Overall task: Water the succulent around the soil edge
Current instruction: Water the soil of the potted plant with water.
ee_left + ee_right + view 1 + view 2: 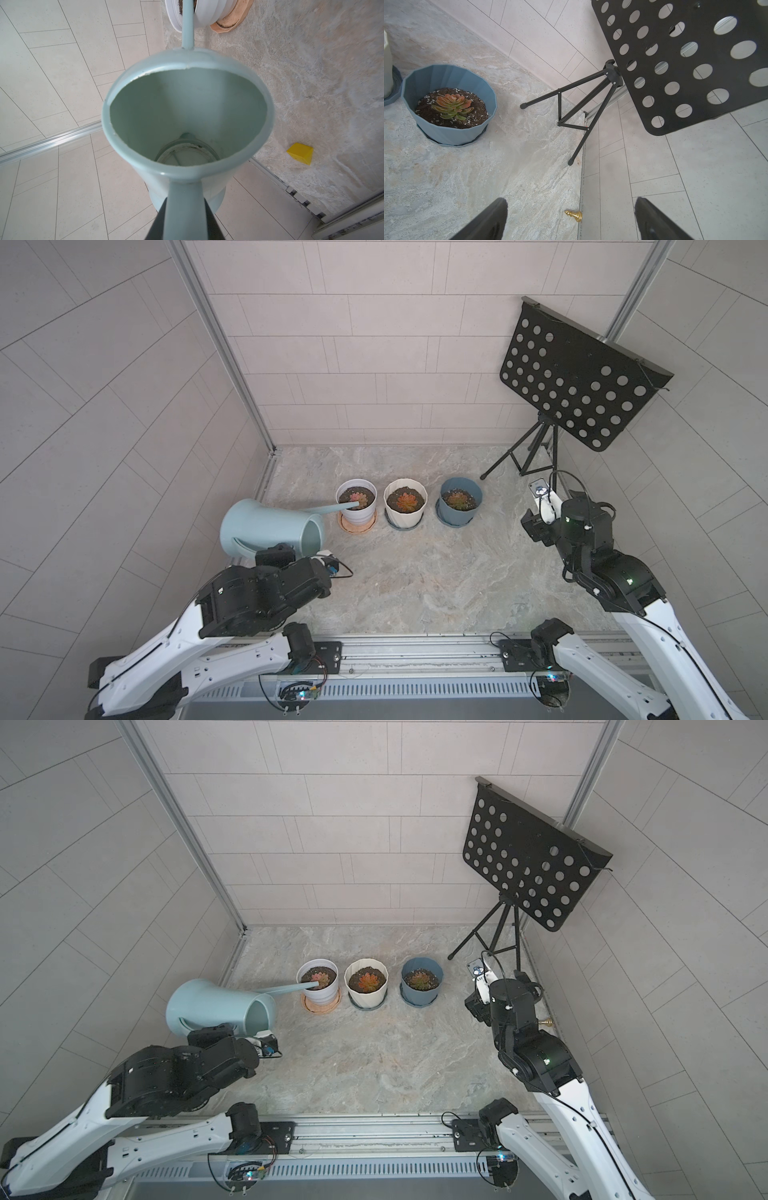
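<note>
Sideways, the watering can, clamped in the left hand, aims its spout over the white pot.

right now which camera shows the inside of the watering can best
The left wrist view: it looks straight into the watering can, down to its bottom. Both top views show it small and tipped, mostly from outside, with only part of its open mouth. The right wrist view does not show it.
</note>
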